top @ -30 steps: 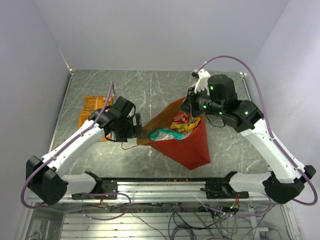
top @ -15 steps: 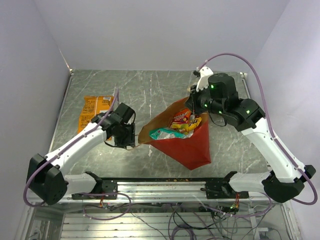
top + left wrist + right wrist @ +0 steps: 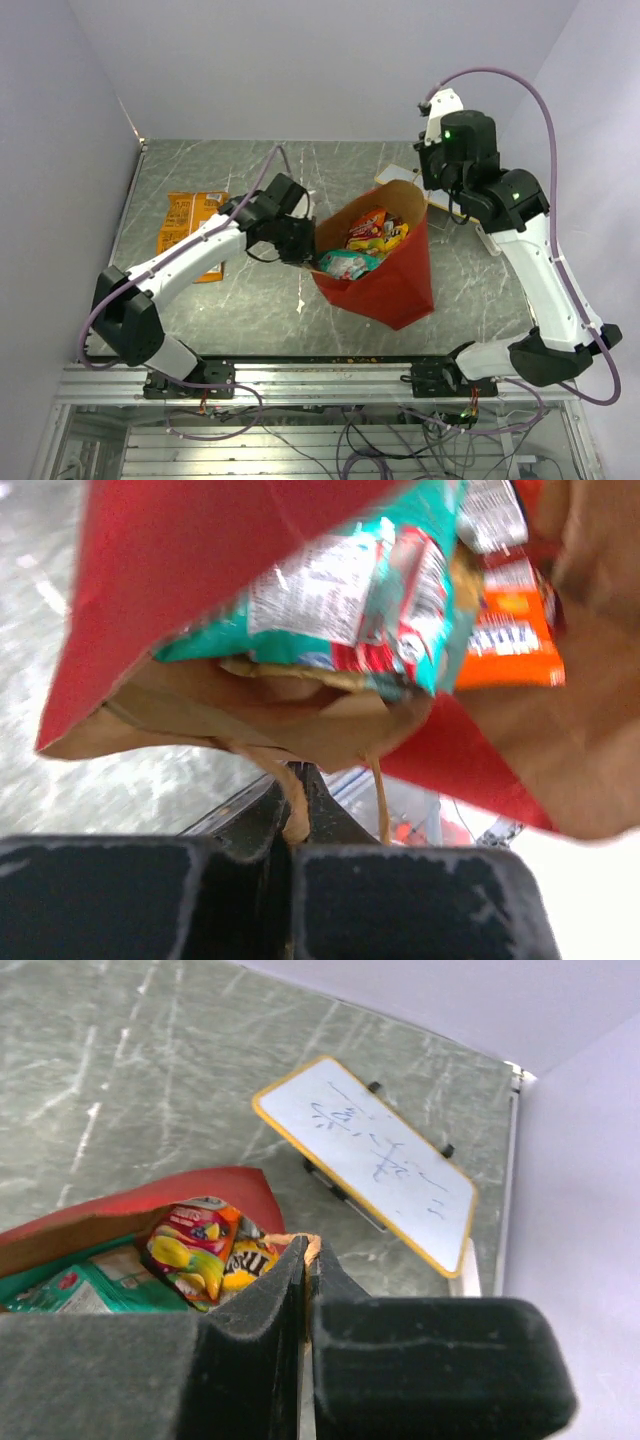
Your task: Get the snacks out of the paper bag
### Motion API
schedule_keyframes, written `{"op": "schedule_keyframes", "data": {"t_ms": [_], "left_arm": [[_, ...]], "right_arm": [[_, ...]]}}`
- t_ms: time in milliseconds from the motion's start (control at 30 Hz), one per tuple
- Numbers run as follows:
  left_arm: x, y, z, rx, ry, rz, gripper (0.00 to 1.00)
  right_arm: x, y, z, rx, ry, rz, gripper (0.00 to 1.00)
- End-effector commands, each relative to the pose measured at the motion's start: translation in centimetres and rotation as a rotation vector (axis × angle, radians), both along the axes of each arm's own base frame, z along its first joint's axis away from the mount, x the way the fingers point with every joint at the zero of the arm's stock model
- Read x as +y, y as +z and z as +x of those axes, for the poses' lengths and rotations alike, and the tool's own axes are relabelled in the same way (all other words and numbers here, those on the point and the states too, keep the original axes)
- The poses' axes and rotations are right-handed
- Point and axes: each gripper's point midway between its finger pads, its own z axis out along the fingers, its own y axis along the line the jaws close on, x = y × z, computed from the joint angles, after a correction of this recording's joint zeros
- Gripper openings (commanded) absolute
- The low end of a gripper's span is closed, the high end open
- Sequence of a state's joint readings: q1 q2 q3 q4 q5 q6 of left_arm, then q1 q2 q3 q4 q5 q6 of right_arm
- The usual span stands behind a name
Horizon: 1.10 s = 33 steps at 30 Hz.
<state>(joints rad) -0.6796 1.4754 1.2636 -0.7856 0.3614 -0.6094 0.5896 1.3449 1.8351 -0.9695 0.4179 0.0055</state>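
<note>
Top view: we see the paper bag (image 3: 385, 285) held mouth-up between the arms, snacks (image 3: 365, 240) inside. One orange packet (image 3: 190, 222) lies on the counter (image 3: 330, 175), far left.

Left wrist: left hand (image 3: 292, 825) pressed together on a tan handle (image 3: 283, 780), teal packet (image 3: 340, 600) above.

Right wrist: right hand (image 3: 307, 1260) pinches the bag's other handle, white card (image 3: 365, 1165) beyond.

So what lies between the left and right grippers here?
The open mouth of the paper bag, snacks heaped inside. The left gripper pinches a handle, the right gripper the far one. The top external view shows it.
</note>
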Motion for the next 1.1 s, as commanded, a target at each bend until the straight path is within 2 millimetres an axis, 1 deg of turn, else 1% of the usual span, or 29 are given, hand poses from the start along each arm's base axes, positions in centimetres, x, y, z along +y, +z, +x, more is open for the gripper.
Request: {"op": "schedule_keyframes", "data": {"t_ms": [0, 33, 167, 267, 333, 367, 400, 433, 500, 567, 633, 700, 800, 900, 1000, 1067], "left_arm": [[-5.1, 2.6, -1.1, -0.043, -0.166, -0.117, 0.07], [-5.2, 2.2, -1.2, -0.039, -0.178, -0.104, 0.07], [-5.5, 1.8, -1.7, -0.022, -0.205, -0.112, 0.07], [-5.1, 0.4, -2.4, 0.013, -0.2, -0.098, 0.07], [-4.4, -0.8, -2.9, 0.03, -0.189, -0.077, 0.07], [-3.9, -1.1, -3.2, 0.03, -0.187, -0.069, 0.07], [-3.2, -1.9, -3.5, 0.034, -0.18, -0.041, 0.07], [-2.7, -2.1, -3.7, 0.032, -0.181, -0.028, 0.1], [-1.0, -2.6, -4.0, 0.012, -0.176, 0.042, 0.23], [0.9, -2.0, -3.9, -0.042, -0.174, 0.117, 0.38], [2.4, -0.3, -3.5, -0.11, -0.162, 0.159, 0.48], [2.8, 1.9, -3.0, -0.173, -0.143, 0.151, 0.54], [1.1, 5.7, -2.1, -0.259, -0.114, 0.024, 0.62], [-1.8, 8.4, -1.3, -0.289, -0.072, -0.155, 0.66], [-4.8, 9.5, -0.5, -0.299, -0.022, -0.29, 0.66], [-6.7, 9.4, 0.0, -0.293, 0.008, -0.329, 0.63]], "right_arm": [[-3.4, 5.2, 2.0, -0.158, -0.039, -0.014, 0.0], [-2.8, 5.3, 2.0, -0.154, 0.004, -0.007, 0.0], [1.0, 4.5, 1.3, -0.112, 0.229, 0.04, 0.0], [4.3, 3.4, 0.0, -0.061, 0.394, 0.136, 0.0], [7.1, 1.9, -1.7, 0.026, 0.537, 0.218, 0.0], [8.3, 0.7, -2.6, 0.085, 0.594, 0.27, 0.0], [9.1, -0.3, -3.4, 0.136, 0.63, 0.315, 0.0], [9.8, -1.3, -4.2, 0.177, 0.661, 0.351, 0.0], [10.6, -2.9, -5.6, 0.239, 0.7, 0.41, 0.0], [10.8, -3.5, -6.1, 0.243, 0.704, 0.441, 0.0], [10.4, -3.4, -6.0, 0.22, 0.665, 0.464, 0.0], [10.4, -3.0, -6.0, 0.195, 0.651, 0.492, 0.0], [9.9, -2.1, -5.6, 0.173, 0.595, 0.519, 0.0], [9.0, -0.8, -4.9, 0.147, 0.466, 0.596, 0.0], [8.7, 0.1, -4.8, 0.131, 0.395, 0.686, 0.0], [8.6, 0.6, -5.0, 0.111, 0.407, 0.683, 0.0]]}}
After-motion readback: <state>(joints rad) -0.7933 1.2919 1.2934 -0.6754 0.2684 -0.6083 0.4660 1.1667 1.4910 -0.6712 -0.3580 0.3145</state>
